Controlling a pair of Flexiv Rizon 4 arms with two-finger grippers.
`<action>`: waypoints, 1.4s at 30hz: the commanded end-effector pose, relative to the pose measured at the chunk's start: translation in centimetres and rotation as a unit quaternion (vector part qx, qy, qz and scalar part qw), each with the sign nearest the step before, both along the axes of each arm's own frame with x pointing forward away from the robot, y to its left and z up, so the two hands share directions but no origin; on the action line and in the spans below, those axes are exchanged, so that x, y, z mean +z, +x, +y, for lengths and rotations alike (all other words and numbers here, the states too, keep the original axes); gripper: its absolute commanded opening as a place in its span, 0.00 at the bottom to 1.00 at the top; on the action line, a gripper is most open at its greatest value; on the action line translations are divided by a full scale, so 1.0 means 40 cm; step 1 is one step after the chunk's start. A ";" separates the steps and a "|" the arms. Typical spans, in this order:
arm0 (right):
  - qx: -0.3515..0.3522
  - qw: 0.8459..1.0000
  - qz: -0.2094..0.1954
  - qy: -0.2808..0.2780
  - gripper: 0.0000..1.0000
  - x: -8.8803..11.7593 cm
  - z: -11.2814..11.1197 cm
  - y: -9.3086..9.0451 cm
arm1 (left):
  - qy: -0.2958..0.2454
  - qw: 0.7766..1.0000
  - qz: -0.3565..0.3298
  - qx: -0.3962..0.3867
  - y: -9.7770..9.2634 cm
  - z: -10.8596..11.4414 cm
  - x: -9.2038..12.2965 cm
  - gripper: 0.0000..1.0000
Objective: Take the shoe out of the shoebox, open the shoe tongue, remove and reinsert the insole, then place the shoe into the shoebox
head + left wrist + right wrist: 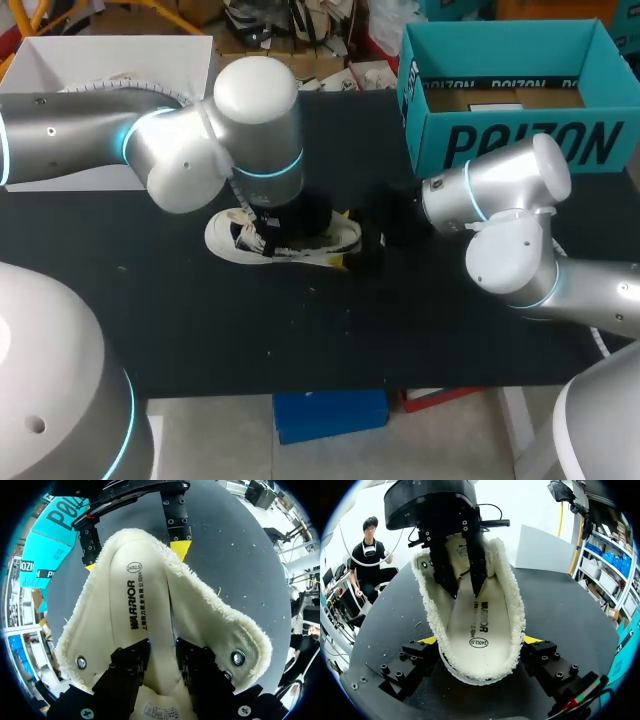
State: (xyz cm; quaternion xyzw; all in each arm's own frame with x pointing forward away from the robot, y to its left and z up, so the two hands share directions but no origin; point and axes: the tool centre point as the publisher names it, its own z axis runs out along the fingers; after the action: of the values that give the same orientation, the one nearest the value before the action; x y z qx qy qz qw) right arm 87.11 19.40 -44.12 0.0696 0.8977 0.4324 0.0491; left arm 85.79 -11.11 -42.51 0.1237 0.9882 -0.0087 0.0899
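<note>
While the right pincer clamps the heel of the shoe mid-tabletop, the left pincer stands open, tips on the insole. They may skid off without catching it, or tug the shoe free. The shoe lies left-right, toe leftward.

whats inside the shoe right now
The shoe holds a cream insole lying flat, with fleece lining around it and the left end effector down on it. Whatever lies under the insole is covered, as is the stretch behind that end effector.
</note>
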 end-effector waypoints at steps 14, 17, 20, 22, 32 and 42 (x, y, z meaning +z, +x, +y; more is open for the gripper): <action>-0.002 1.000 0.001 -0.002 0.00 -0.004 -0.003 0.004 | -0.070 0.988 -0.137 0.002 0.046 0.043 -0.178 0.33; -0.002 1.000 0.001 -0.002 0.00 -0.004 -0.003 0.004 | -0.082 0.986 -0.146 -0.003 0.056 0.033 -0.172 0.35; -0.002 1.000 0.001 -0.002 0.00 -0.004 -0.003 0.004 | -0.089 0.984 -0.157 -0.007 0.071 0.020 -0.169 0.35; -0.002 1.000 0.001 -0.002 0.00 -0.004 -0.003 0.004 | -0.093 0.982 -0.165 -0.009 0.078 0.013 -0.168 0.36; -0.002 1.000 0.001 -0.002 0.00 -0.004 -0.003 0.004 | -0.111 0.976 -0.188 -0.006 0.127 -0.024 -0.152 0.36; -0.002 1.000 0.001 -0.002 0.00 -0.004 -0.003 0.004 | -0.122 0.976 -0.183 0.008 0.145 -0.051 -0.141 0.35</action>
State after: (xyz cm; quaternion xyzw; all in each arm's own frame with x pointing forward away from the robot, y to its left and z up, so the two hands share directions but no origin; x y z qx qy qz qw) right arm 87.23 19.35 -44.09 0.0706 0.8976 0.4322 0.0496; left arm 87.85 -11.51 -41.48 0.1043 0.9488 -0.1049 0.2792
